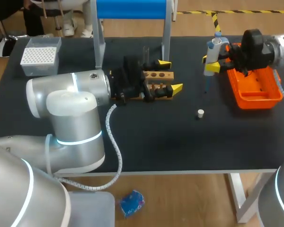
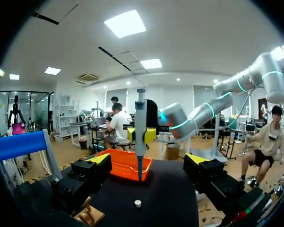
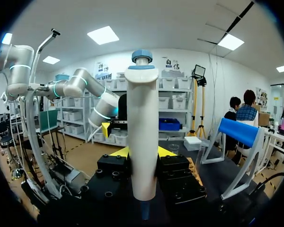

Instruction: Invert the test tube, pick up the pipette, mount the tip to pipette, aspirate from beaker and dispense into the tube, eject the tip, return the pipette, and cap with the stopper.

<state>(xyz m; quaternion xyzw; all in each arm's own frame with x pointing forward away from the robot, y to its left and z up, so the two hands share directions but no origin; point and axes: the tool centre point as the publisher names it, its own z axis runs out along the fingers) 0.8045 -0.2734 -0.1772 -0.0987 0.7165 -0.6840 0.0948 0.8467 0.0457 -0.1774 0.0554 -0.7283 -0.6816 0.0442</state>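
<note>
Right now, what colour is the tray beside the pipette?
The tray is bright orange; the head view shows it best.

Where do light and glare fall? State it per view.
Head view: sheen on the silver left arm; the stopper casts hardly any shadow on the black table. Left wrist view: pipette evenly lit, no glare. Right wrist view: pipette brightly lit, right gripper holding it dark.

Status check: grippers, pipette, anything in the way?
Right gripper shut on pipette, upright beside orange tray. Left gripper open at wooden rack. Stopper loose on table, nothing blocking.
</note>
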